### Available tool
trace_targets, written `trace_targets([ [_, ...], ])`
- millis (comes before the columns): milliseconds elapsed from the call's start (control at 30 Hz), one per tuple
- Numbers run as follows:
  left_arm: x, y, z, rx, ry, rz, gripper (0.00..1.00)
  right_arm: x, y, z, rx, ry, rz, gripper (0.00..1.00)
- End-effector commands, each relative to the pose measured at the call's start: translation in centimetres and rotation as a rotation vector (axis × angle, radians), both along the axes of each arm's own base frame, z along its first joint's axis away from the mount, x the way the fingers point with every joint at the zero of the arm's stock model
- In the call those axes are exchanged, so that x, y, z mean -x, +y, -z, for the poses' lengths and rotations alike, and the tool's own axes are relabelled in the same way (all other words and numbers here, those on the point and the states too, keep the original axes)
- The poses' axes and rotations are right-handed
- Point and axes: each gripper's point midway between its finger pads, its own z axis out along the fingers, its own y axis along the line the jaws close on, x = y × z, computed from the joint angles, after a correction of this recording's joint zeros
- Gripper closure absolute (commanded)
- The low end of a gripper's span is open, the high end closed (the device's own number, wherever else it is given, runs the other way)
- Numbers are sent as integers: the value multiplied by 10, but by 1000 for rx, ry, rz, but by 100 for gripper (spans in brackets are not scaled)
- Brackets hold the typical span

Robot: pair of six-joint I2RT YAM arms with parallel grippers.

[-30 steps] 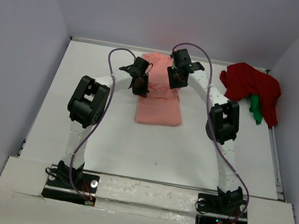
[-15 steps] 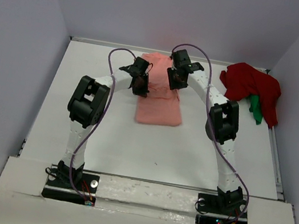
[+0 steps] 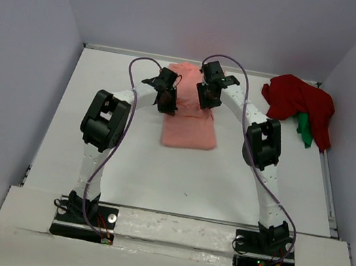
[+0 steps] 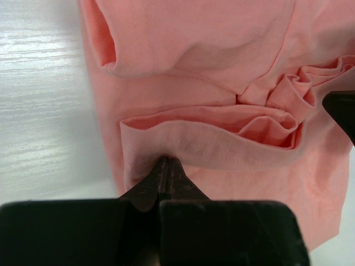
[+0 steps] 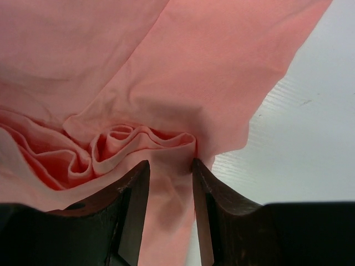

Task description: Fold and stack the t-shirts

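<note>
L gripper (image 4: 165,165) fully closed, pinching pink shirt (image 3: 190,132) hem. R gripper (image 5: 167,166) jaws part open around a bunched fold, not yet gripping. Only L seems to hold the edge, ready to fold it over. Red shirt (image 3: 300,103) and green shirt (image 3: 305,130) are heaped right of pink shirt, unfolded.

Salmon-pink t-shirt (image 3: 190,125) lies folded centrally; dark red t-shirt (image 3: 300,103) crumpled against green t-shirt (image 3: 304,131).

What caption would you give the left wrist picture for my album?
Left hand pinching a hemmed edge of the salmon-pink t-shirt on the white table.
</note>
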Motion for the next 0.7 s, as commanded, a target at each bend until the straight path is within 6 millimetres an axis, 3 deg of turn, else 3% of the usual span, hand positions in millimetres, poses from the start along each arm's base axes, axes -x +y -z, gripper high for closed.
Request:
trace_targets([
  [0, -10, -5, -21, 28, -47, 13, 100, -1, 7, 3, -5, -6, -18, 58],
  [300, -11, -2, -26, 27, -56, 8, 100, -3, 6, 8, -1, -9, 0, 59],
  [400, -11, -2, -25, 26, -55, 6, 100, -5, 3, 9, 8, -14, 24, 69],
  [500, -9, 0, -20, 19, -44, 2, 100, -7, -2, 11, 28, -22, 54, 86],
  [667, -11, 10, -13, 4, -27, -44, 100, -10, -7, 9, 47, -35, 91, 99],
])
